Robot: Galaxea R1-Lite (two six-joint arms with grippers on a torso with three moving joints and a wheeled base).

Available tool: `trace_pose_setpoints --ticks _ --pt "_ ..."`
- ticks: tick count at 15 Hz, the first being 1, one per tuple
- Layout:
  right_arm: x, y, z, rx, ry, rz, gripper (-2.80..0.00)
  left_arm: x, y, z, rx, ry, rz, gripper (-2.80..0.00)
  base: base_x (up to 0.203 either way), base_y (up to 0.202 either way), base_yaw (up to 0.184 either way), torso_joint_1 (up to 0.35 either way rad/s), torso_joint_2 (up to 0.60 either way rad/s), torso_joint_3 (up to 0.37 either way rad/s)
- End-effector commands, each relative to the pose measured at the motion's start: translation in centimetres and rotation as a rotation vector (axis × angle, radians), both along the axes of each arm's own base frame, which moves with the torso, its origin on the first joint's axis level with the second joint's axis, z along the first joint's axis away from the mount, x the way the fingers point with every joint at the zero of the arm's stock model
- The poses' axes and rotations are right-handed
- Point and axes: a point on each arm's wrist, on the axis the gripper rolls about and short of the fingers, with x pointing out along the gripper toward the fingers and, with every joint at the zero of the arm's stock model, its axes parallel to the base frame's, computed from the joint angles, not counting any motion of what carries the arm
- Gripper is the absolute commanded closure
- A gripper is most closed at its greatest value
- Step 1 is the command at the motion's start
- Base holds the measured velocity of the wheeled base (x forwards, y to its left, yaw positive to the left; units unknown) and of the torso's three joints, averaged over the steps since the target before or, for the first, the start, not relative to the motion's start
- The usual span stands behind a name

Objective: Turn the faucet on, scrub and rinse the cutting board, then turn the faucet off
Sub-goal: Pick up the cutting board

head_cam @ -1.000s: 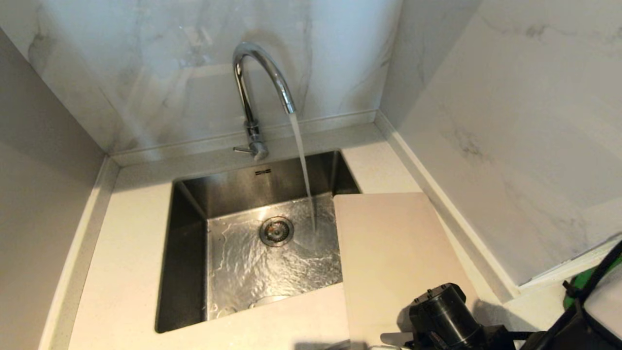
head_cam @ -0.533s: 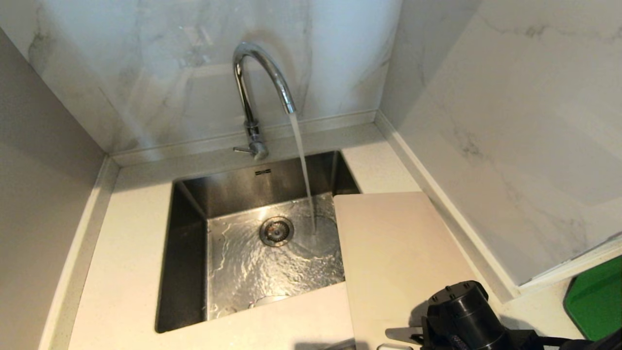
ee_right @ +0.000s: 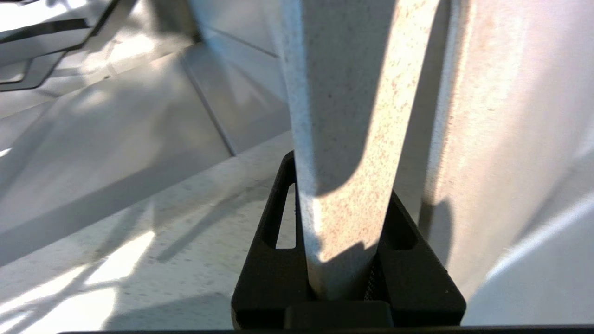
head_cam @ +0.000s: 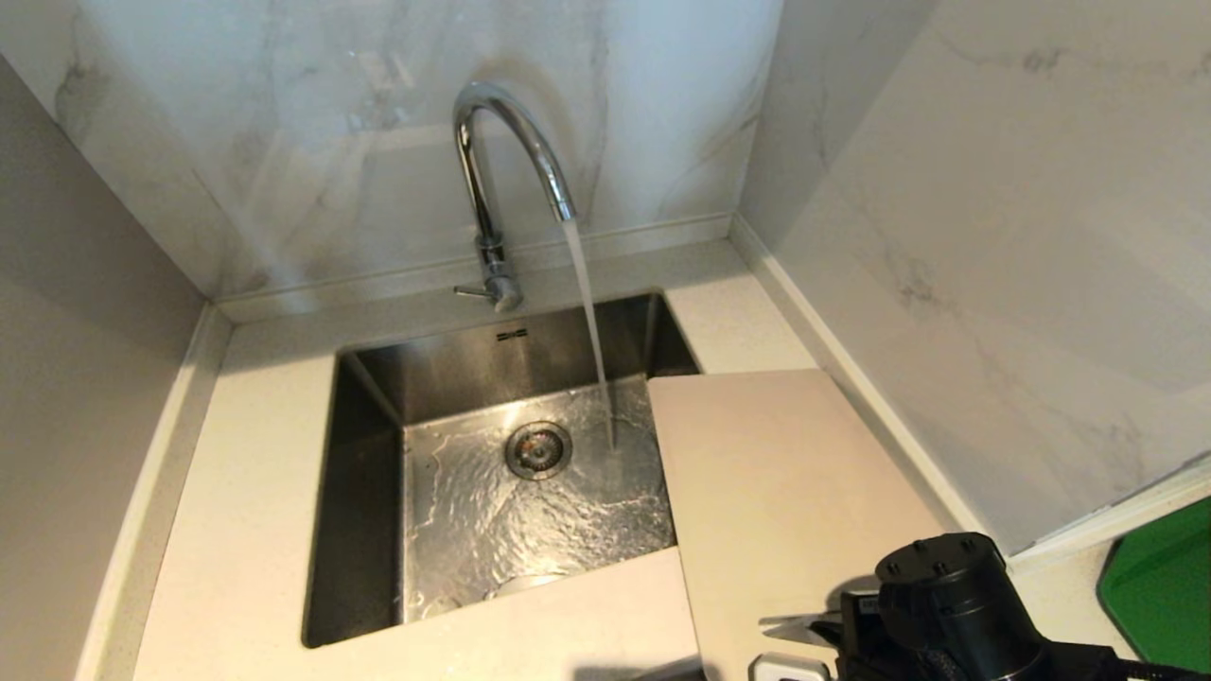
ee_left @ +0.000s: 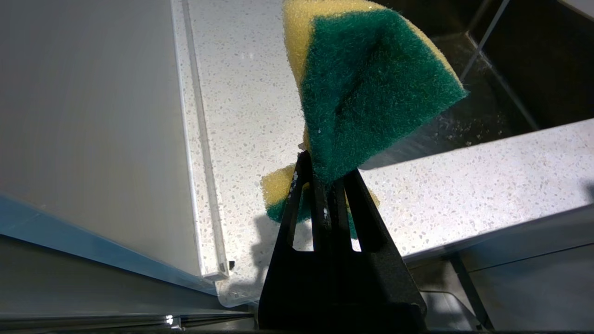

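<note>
Lengthwise, cutting board (head_cam: 776, 492) pointing toward back wall, near end in right jaws' pinch.

This is a kitchen corner: a steel sink (head_cam: 378, 530) set into a pale speckled desk (head_cam: 246, 492), a chrome faucet (head_cam: 492, 189) running water, marble-look wall panels (head_cam: 993, 236), and a green-and-yellow sponge (ee_left: 371, 88).
</note>
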Motion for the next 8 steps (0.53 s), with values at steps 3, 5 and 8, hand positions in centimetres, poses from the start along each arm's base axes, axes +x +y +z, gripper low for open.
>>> trace_pose_setpoints --ticks 3,5,8 --pt "-0.7 -0.4 1.6 0.001 -0.085 0.037 0.00 0.0 0.0 0.0 -0.001 -0.001 -0.001 0.00 0.000 0.000 0.000 0.000 0.00 0.000" --pt "-1.0 -0.7 2.3 -0.017 -0.128 0.062 0.00 0.0 0.0 0.0 -0.001 0.000 -0.001 0.00 0.000 0.000 0.000 0.000 0.00 0.000" --pt "-1.7 -1.3 3.2 -0.092 -0.182 0.067 0.00 0.0 0.0 0.0 -0.001 0.000 0.000 0.00 0.000 0.000 0.000 0.000 0.00 0.000"
